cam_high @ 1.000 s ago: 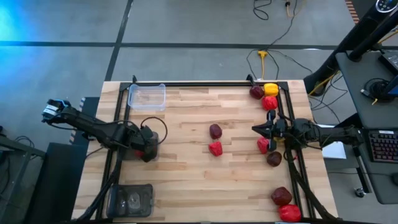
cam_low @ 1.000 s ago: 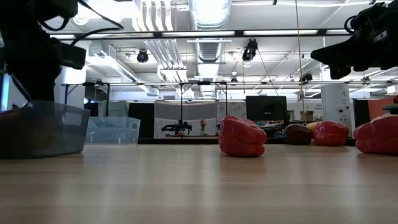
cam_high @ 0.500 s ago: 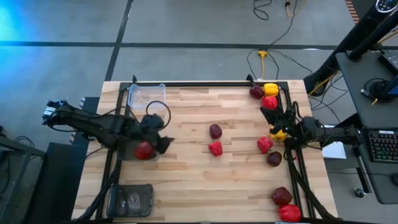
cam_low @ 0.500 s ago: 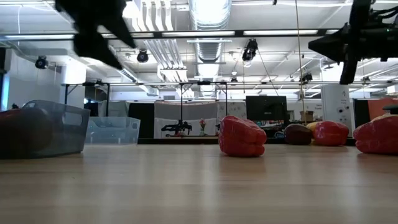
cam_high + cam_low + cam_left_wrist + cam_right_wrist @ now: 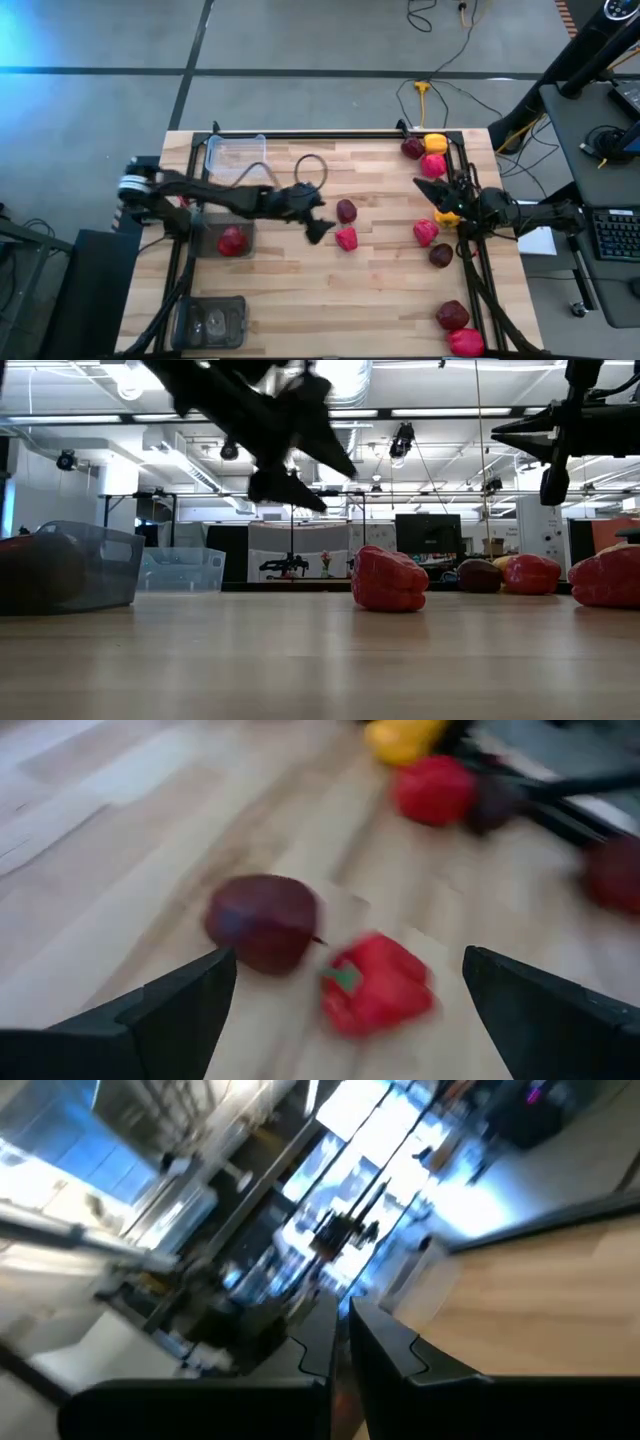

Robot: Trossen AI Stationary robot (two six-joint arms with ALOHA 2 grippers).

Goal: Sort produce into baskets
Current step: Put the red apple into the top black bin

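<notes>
My left gripper (image 5: 318, 226) is open above the table's middle, just left of a maroon pepper (image 5: 346, 210) and a red pepper (image 5: 347, 238). The left wrist view shows both peppers, maroon (image 5: 262, 920) and red (image 5: 378, 982), lying on the wood ahead of the spread fingers. My right gripper (image 5: 426, 188) is shut and empty, raised near the right edge. A red pepper (image 5: 232, 241) lies in a dark tub (image 5: 244, 228) at the left. A clear tub (image 5: 236, 155) stands at the far left and a second dark tub (image 5: 210, 320) at the near left.
More peppers lie along the right edge: maroon (image 5: 411, 149), yellow (image 5: 436, 143) and red (image 5: 433, 165) at the far corner, red (image 5: 425, 232) and maroon (image 5: 441, 255) near my right gripper, maroon (image 5: 452, 315) and red (image 5: 465, 342) at the near corner.
My left gripper has swung from over the dark tub toward the table's right, to the middle by the two peppers; the red pepper stays in the tub. My right gripper has moved a little toward the far edge and turned.
</notes>
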